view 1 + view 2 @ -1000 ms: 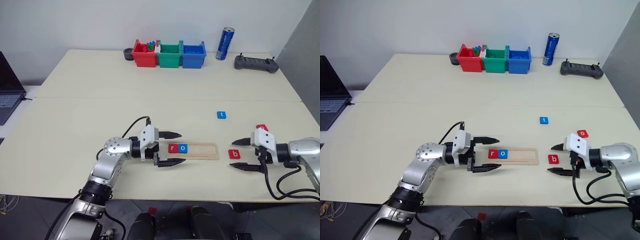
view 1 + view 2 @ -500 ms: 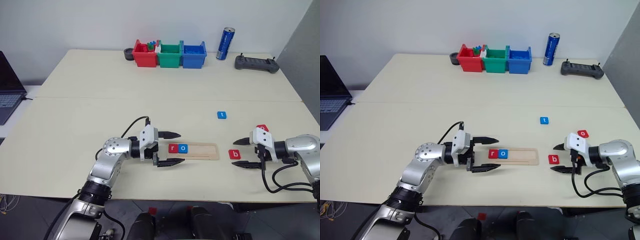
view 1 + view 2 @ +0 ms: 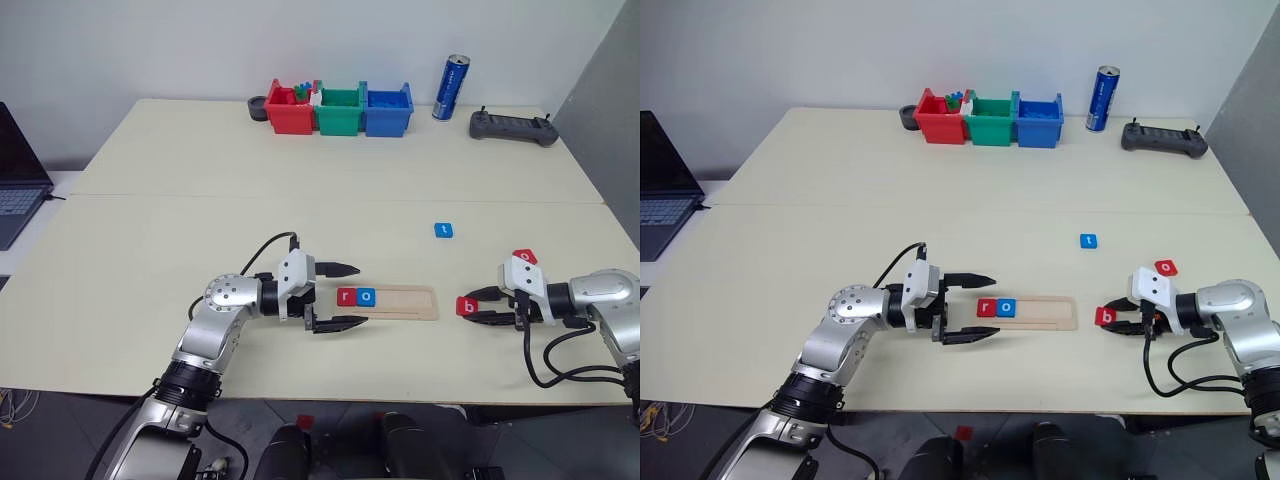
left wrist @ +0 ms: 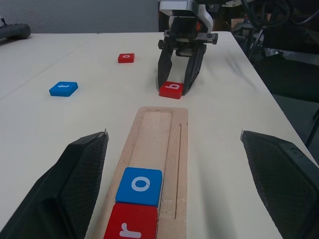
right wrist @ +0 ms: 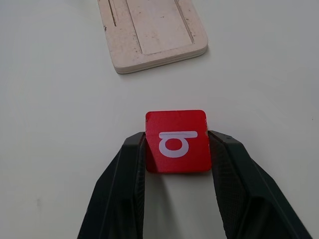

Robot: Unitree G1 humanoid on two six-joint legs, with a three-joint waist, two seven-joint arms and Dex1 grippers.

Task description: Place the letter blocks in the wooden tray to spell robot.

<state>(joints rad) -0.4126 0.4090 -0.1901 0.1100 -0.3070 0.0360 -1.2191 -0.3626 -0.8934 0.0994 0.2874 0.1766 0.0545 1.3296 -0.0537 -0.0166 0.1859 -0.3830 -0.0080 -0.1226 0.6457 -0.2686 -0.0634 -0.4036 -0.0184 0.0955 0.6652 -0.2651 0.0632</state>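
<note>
Red "b" block (image 5: 176,141), near the table's (image 3: 300,170) front right edge just past the wooden tray's (image 5: 154,32) end, looks light, rigid and slick; right gripper (image 5: 175,149) pinches its opposite side edges, the best hold. Left gripper (image 3: 340,296) spread.

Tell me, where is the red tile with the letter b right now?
The red b tile lies on the table on the robot's right, just past the empty end of the wooden tray, between the fingers of the right gripper.
</note>
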